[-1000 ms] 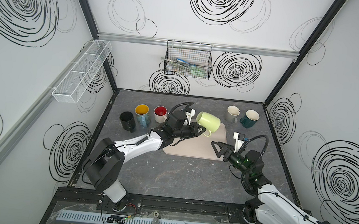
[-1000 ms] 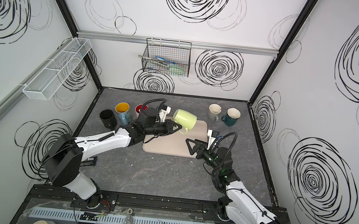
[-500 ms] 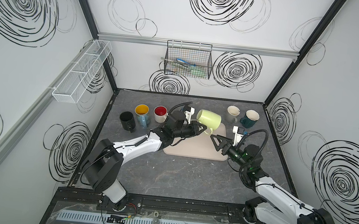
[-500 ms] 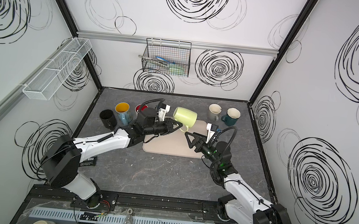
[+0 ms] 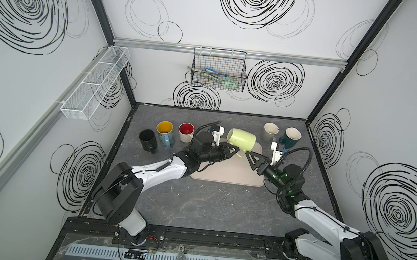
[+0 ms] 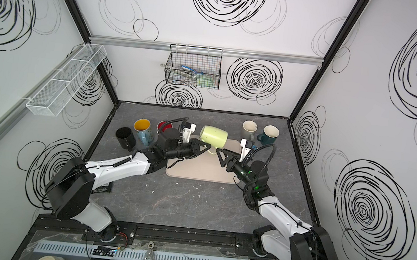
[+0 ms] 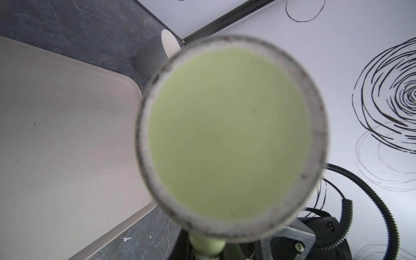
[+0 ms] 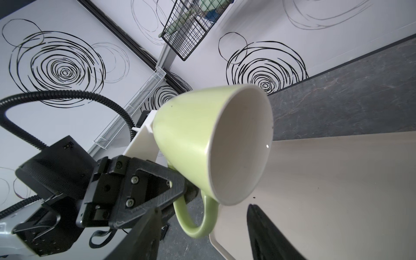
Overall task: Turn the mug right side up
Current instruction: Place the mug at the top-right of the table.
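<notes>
A light green mug (image 5: 242, 139) (image 6: 214, 136) hangs on its side above the beige tray (image 5: 226, 172), its mouth facing right. My left gripper (image 5: 235, 150) (image 8: 180, 186) is shut on the top of the mug's handle (image 8: 198, 225). The left wrist view is filled by the mug's base (image 7: 231, 135). My right gripper (image 5: 248, 154) (image 6: 219, 151) (image 8: 204, 234) is open, with one finger on either side of the handle loop, not touching it. The mug's white inside (image 8: 238, 146) faces the right wrist camera.
A black mug (image 5: 148, 140), a yellow-lined mug (image 5: 165, 131) and a red-lined mug (image 5: 186, 131) stand at the back left. A grey mug (image 5: 270, 130) and a teal mug (image 5: 290, 136) stand at the back right. A wire basket (image 5: 219, 69) hangs on the back wall.
My right gripper has moved left and forward up to the mug's handle, and its jaws have narrowed. The left gripper has kept hold of the mug, raising it slightly.
</notes>
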{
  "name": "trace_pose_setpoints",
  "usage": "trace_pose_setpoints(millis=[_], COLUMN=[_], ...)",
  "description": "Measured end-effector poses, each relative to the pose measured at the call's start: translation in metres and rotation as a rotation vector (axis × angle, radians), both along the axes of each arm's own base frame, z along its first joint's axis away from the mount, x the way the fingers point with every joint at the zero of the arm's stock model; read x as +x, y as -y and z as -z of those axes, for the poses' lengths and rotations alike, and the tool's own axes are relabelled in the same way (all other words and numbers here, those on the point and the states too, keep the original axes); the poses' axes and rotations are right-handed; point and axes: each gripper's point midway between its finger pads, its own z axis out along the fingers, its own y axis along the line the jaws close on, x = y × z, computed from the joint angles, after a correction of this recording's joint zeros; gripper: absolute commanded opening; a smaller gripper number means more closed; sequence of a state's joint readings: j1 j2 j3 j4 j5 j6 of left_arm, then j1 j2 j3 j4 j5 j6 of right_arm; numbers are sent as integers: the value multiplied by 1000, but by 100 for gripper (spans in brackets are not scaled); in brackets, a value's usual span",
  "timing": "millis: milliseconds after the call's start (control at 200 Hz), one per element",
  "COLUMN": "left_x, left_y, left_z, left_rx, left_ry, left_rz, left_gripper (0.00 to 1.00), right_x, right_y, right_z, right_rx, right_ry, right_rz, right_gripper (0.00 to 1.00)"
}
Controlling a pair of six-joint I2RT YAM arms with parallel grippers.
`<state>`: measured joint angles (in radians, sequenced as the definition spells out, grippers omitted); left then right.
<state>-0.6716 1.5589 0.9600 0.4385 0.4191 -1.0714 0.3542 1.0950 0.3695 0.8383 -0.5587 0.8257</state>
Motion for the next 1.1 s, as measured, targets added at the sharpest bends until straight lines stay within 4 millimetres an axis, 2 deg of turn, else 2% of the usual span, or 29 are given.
trace_pose_setpoints(millis=[105, 560, 765, 936, 1041, 1101], left_x=[0, 1, -1, -4, -8, -9], left_y=[-1, -1, 0, 2, 6, 7], left_z=[-5, -26, -27, -28, -28, -28], left_rx=[-32, -114, -135, -146, -149, -150], left_ry=[13, 63, 60, 56, 55, 55], left_rz=[-6, -21, -18, -12, -4, -3], left_gripper=[0, 0, 0, 0, 0, 0], right_x=[5, 7, 8, 9, 8, 7], right_y=[-3, -11, -15, -17, -18, -20], right_z=[-7, -5, -4, -11, -13, -14], right_rx=[13, 43, 68, 89, 95, 100], right_ry=[6, -24, -37, -22, -22, -21], right_rz=[-8, -54, -78, -96, -104, -113], right_gripper=[61, 59, 50, 46, 38, 37])
